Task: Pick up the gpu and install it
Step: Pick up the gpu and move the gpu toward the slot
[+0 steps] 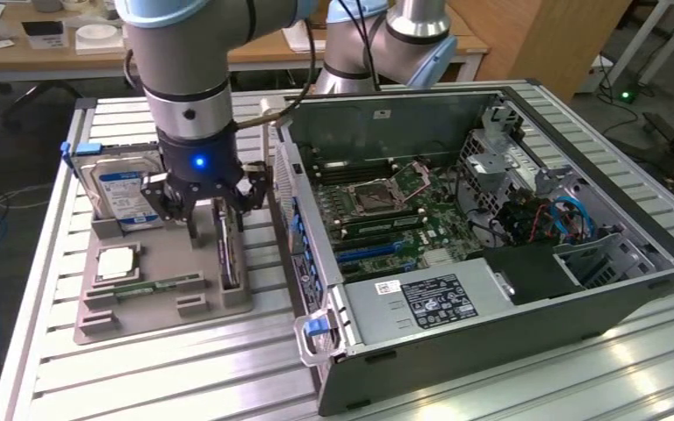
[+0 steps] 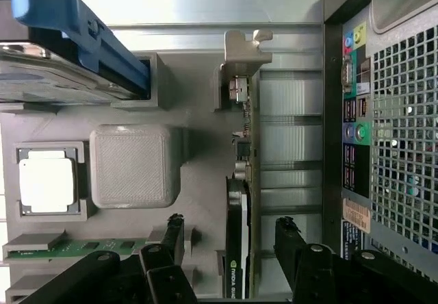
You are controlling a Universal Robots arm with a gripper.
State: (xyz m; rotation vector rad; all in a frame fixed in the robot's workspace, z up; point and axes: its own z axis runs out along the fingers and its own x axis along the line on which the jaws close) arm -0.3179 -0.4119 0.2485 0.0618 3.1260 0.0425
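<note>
Gpu (image 1: 231,253) upright in tray (image 1: 161,314) on slatted metal table (image 1: 197,373), open, empty gripper (image 1: 211,210) straddling it, desk (image 1: 273,51) behind.

My claw over the tray beside the case

On the surface (image 1: 197,368), the tray (image 1: 161,317) lies at the exterior view's left of the computer case (image 1: 525,316). In the tray, the gpu (image 1: 231,254) stands on edge nearest the case, between my claw's (image 1: 206,215) spread fingers. The hard drive (image 1: 120,189) stands at the tray's far end, with the processor (image 1: 117,263) and then the memory stick (image 1: 155,287) before it.

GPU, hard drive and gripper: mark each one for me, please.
gpu (image 2: 237,249): wrist view, on its black cooler block.
hard drive (image 1: 124,189): exterior view, on its blue-white label.
gripper (image 1: 211,215): exterior view, midway between its fingertips.
</note>
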